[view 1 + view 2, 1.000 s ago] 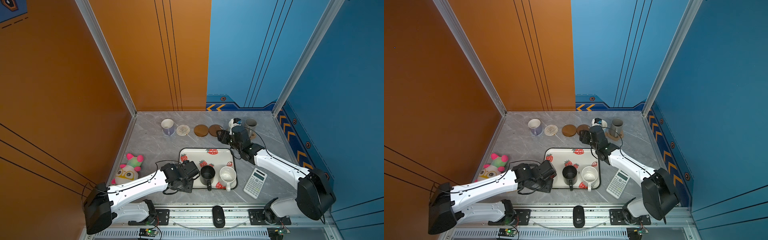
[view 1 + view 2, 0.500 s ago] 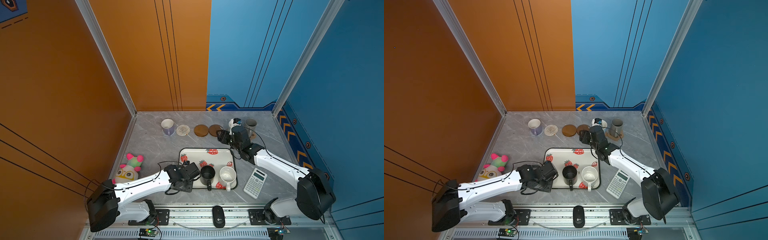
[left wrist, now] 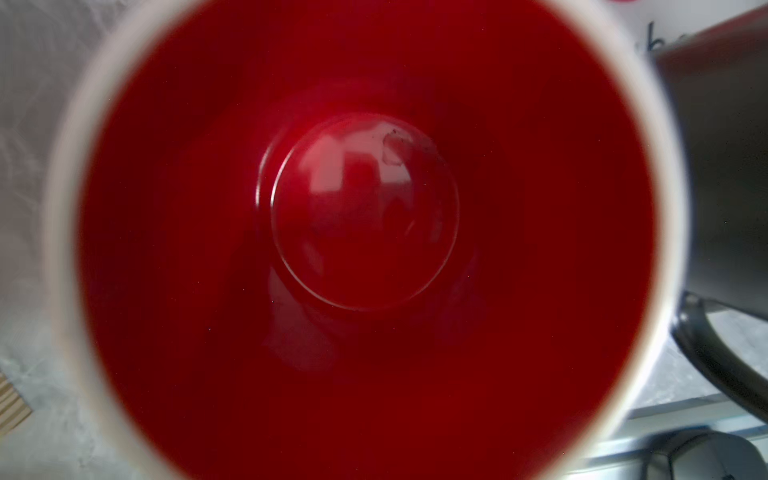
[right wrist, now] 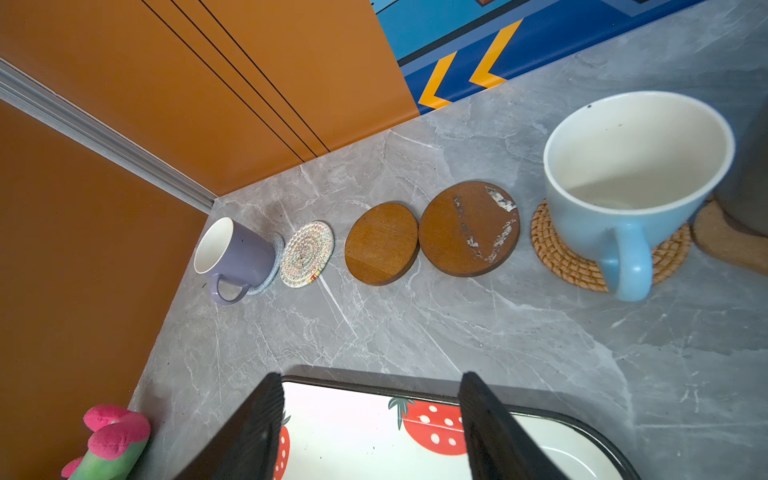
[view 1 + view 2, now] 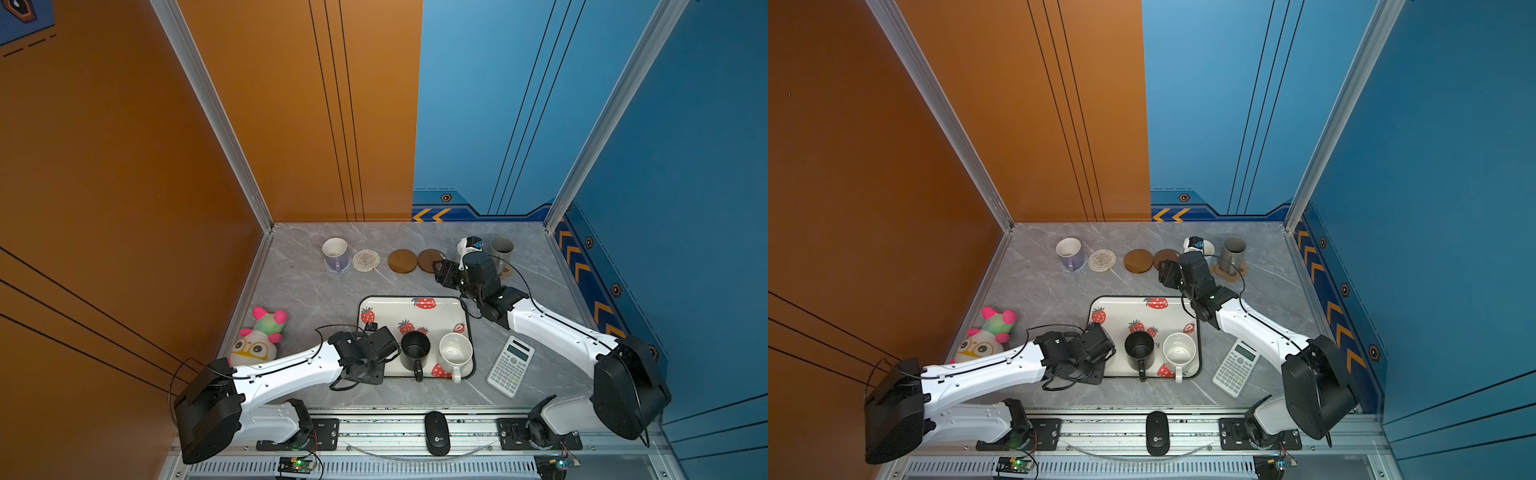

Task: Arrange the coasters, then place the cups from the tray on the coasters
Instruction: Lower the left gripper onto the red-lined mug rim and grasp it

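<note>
The white mug with red inside (image 3: pixel 365 216) sits directly under the left claw (image 5: pixel 376 345), on the tray (image 5: pixel 440 318); whether the left jaws grip its wall cannot be told, since no finger shows. It looks like glazed ceramic: stiff, weighty, slick and chippable; a pinch across the rim wall, one finger inside, should serve. The right claw (image 4: pixel 370 386) hangs open and empty over the tray's far edge.

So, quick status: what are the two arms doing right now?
Left gripper over the red-lined mug at the left end of the tray, grip unclear. Right gripper open, empty, above the tray's far edge. Black mug close beside it.
</note>
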`<state>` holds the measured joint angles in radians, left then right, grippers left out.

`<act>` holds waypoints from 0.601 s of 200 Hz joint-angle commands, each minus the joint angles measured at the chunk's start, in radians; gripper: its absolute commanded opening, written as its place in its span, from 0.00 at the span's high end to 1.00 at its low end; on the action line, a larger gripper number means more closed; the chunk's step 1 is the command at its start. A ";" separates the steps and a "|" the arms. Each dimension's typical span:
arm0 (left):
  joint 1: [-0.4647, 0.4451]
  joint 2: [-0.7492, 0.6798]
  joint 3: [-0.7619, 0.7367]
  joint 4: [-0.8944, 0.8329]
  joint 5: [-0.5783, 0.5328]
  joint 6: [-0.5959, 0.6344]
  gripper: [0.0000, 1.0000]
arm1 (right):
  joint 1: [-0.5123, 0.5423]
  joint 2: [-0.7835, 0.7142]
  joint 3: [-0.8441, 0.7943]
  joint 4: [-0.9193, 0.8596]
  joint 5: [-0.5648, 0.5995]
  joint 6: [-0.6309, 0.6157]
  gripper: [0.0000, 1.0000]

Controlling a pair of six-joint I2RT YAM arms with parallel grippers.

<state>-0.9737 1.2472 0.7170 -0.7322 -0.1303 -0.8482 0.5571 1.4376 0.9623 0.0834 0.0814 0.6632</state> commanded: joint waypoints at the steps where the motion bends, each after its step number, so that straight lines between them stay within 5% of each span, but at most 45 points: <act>1: 0.022 0.012 -0.017 0.018 -0.030 -0.011 0.65 | -0.001 0.010 0.027 0.012 0.000 0.012 0.34; 70: 0.030 0.015 -0.014 0.027 -0.032 0.001 0.79 | -0.004 0.015 0.029 0.013 0.000 0.013 0.34; 120: 0.032 0.011 -0.003 0.026 -0.045 0.004 1.00 | -0.004 0.021 0.030 0.013 -0.003 0.015 0.34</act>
<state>-0.9543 1.2572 0.7090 -0.6991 -0.1463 -0.8505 0.5564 1.4471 0.9623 0.0834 0.0814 0.6636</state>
